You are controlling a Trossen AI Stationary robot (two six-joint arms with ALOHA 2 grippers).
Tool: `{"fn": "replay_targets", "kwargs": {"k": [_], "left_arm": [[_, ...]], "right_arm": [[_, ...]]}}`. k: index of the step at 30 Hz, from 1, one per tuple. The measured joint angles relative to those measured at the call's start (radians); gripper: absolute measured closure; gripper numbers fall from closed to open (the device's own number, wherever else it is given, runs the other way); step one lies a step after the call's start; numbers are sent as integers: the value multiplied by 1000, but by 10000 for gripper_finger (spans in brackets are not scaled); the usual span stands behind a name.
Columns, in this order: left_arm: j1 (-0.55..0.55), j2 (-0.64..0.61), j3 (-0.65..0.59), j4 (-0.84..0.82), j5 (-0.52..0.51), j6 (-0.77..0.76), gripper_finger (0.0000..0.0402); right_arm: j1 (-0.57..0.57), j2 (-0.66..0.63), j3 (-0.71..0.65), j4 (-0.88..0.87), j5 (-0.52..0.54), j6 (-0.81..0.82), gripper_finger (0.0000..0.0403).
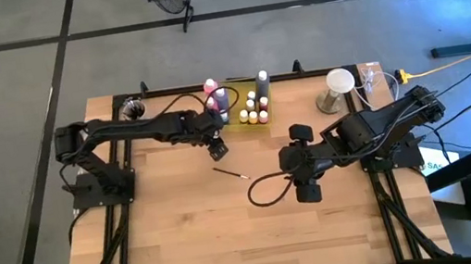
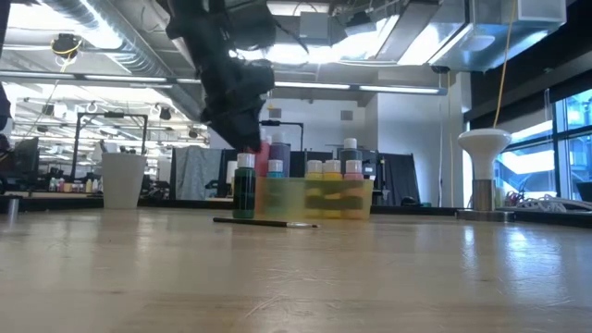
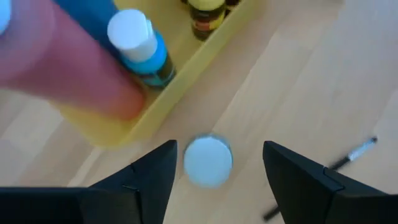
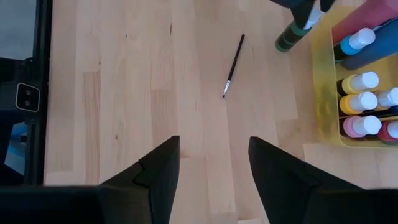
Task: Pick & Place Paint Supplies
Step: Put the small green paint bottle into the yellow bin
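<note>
Hovering over a green white-capped bottle (image 3: 208, 161) standing on the table just outside the yellow tray (image 3: 186, 68), the left gripper (image 3: 217, 177) is showing spread fingers clear of the cap. Right gripper (image 4: 214, 168) is waiting open over bare wood, brush (image 4: 233, 65) lying ahead.

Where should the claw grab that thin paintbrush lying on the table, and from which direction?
Judging by its pose, take the paintbrush at mid-handle, coming straight down from above, fingers straddling the shaft crosswise. It lies flat on bare wood, apart from the yellow tray and the green bottle, so there is room either side.
</note>
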Motion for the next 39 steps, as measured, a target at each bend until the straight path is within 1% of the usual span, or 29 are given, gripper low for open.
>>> {"fn": "replay_targets", "kwargs": {"k": [5,8,11,20,24,32,39], "left_arm": [[17,36,0,-7,-4,-14,167],[29,59,0,-7,26,-17,167],[35,78,-1,-9,32,-17,167],[39,82,-1,-7,24,-17,169],[39,81,-1,-7,24,-17,190],[39,79,-1,-7,23,-10,267],[37,78,-1,-7,18,3,271]], "right_arm": [[1,0,0,10,0,0,211],[5,0,0,13,0,0,211],[11,0,0,13,0,0,210],[19,0,0,11,-1,0,210],[19,0,0,11,-1,0,210],[19,0,0,11,-1,1,210],[19,0,0,11,-2,3,210]]}}
